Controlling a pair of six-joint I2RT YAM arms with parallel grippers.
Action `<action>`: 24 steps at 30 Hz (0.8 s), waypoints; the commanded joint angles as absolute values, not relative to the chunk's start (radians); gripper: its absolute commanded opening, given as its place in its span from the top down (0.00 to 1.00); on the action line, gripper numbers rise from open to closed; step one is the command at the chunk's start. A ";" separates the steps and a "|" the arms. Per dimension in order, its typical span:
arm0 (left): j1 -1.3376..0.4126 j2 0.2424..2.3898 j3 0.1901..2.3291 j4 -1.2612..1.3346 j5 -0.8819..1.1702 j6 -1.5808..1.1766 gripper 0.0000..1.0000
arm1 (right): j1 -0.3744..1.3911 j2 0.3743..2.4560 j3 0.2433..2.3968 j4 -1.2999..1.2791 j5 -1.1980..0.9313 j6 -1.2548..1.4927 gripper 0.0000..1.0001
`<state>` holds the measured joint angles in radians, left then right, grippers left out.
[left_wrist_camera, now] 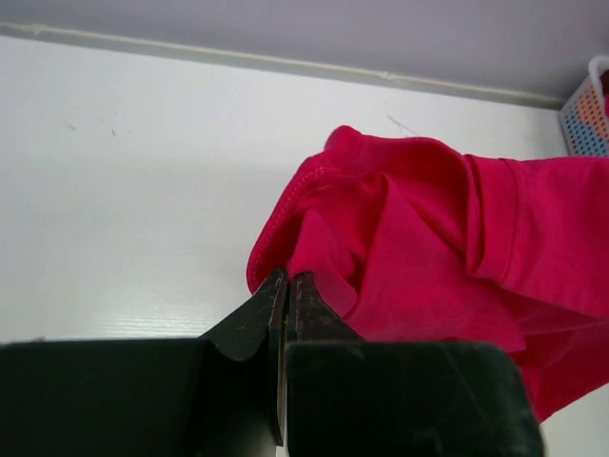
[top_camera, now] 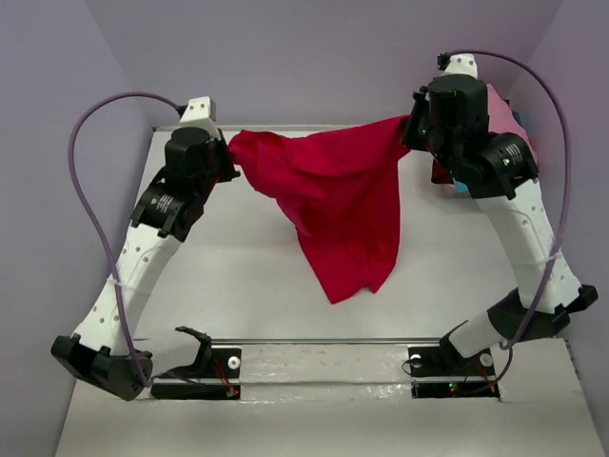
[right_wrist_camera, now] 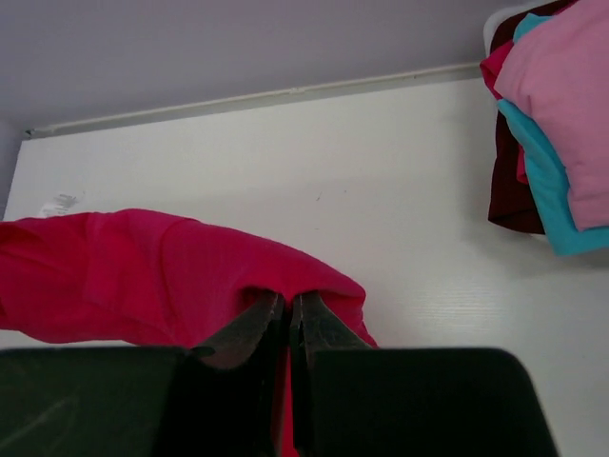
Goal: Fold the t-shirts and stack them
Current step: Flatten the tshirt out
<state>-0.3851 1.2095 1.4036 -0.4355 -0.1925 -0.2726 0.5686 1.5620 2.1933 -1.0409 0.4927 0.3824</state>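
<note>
The left gripper (left_wrist_camera: 288, 288) was clamped tight on a stitched hem of the red t-shirt (top_camera: 338, 205), with only a thin lip of cloth between its dark fingers. The right gripper (right_wrist_camera: 288, 307) was clenched the same way on the opposite edge. Between them the shirt was strung up above the far half of the white table (top_camera: 238, 276). Its top edge was pulled into a rough line, and the rest sagged in a bunched, lopsided point towards the arms. I could not tell whether that low tip touched the surface.

Both pinches looked shallow to me. A sharp tug apart might pull the soft knit free of one side and drop the shirt in a heap. It also hung twisted, with folds doubled over near the left grip, so laying it down like that would likely set creases in.

The cloth was matte, limp and bright crimson. Just behind the right arm sat a heap of other t-shirts (right_wrist_camera: 557, 124), pink over teal over maroon, close enough for a swing to knock it.
</note>
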 commanded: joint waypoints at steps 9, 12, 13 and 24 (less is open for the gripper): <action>-0.388 0.890 1.399 -0.287 -0.194 -0.172 0.94 | 0.566 1.221 1.866 -0.674 0.454 0.362 0.93; -0.388 0.832 1.382 -0.233 -0.141 -0.147 0.94 | 0.566 1.152 1.792 -0.589 0.443 0.342 0.93; -0.388 0.821 1.381 -0.223 -0.134 -0.144 0.94 | 0.566 1.137 1.778 -0.577 0.442 0.336 0.93; -0.388 0.792 1.436 -0.153 -0.006 -0.133 0.94 | 0.566 0.928 1.549 -0.299 0.356 0.279 0.93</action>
<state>-0.3855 0.7952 1.3903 -0.2581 -0.0654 -0.1524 0.5686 0.9916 1.6032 -0.5217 0.3817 0.3202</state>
